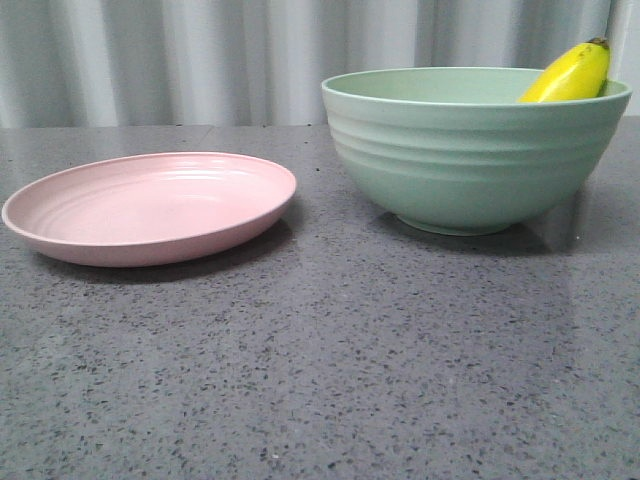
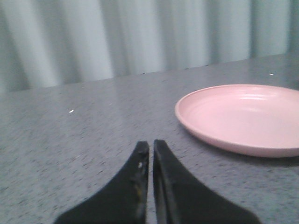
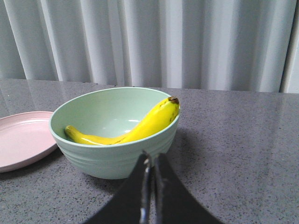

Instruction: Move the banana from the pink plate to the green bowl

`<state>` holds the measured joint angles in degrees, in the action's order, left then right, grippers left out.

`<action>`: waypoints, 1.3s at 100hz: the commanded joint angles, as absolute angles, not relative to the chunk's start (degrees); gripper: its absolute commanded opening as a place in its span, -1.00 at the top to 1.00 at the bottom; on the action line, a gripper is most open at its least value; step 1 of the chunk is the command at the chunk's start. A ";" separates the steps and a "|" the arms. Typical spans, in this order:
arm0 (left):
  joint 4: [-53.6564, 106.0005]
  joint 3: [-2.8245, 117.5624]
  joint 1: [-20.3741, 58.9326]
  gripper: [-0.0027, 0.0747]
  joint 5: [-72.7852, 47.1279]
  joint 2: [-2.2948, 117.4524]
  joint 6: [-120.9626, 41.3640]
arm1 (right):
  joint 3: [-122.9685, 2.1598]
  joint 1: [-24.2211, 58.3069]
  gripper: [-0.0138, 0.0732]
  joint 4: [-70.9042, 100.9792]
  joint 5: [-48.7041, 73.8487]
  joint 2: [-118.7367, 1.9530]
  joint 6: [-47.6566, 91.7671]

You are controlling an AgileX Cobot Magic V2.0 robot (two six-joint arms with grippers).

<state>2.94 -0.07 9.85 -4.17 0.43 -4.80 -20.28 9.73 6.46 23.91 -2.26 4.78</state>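
The banana [image 1: 572, 74] lies inside the green bowl [image 1: 470, 160], its dark tip leaning over the bowl's right rim. The right wrist view shows the banana [image 3: 140, 128] curved along the bowl's inside, and the bowl [image 3: 112, 149]. The pink plate [image 1: 150, 207] sits empty to the left of the bowl; it also shows in the left wrist view [image 2: 243, 119] and the right wrist view [image 3: 21, 140]. My left gripper [image 2: 152, 145] is shut and empty, over the table near the plate. My right gripper [image 3: 152, 158] is shut and empty, just short of the bowl. Neither gripper shows in the front view.
The plate and bowl stand on a grey speckled table [image 1: 330, 370]. A pale pleated curtain [image 1: 200, 55] hangs behind the table's far edge.
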 commanded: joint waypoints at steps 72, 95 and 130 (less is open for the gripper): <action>4.67 -1.59 0.44 0.98 -15.85 -2.08 -4.35 | -21.55 9.45 0.86 5.98 19.65 -2.99 5.22; 4.67 -1.59 0.44 0.98 -15.85 -2.08 -4.35 | -21.55 9.45 0.87 5.98 19.65 -2.99 5.22; 4.67 -1.59 0.44 0.98 -15.85 -2.08 -4.35 | -12.80 1.75 0.86 5.07 15.08 1.82 5.22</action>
